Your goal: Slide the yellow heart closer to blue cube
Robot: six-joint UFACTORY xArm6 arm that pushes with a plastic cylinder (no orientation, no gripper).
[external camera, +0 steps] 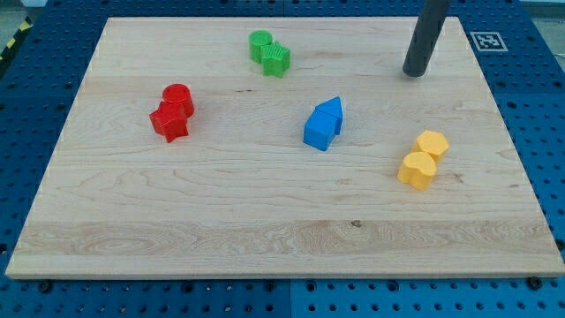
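Note:
Two yellow blocks touch at the view's right: an upper one that looks six-sided and a lower one that may be the heart. Two blue blocks touch near the middle: a boxy one and a pointed one just above and to its right. The yellow pair lies about a hundred pixels right of the blue pair and a little lower. My tip rests on the board at the upper right, well above the yellow blocks and up and to the right of the blue ones, touching no block.
A red cylinder and a red star touch at the view's left. Two green blocks, one round and one ribbed, touch at the top middle. The wooden board lies on a blue perforated table.

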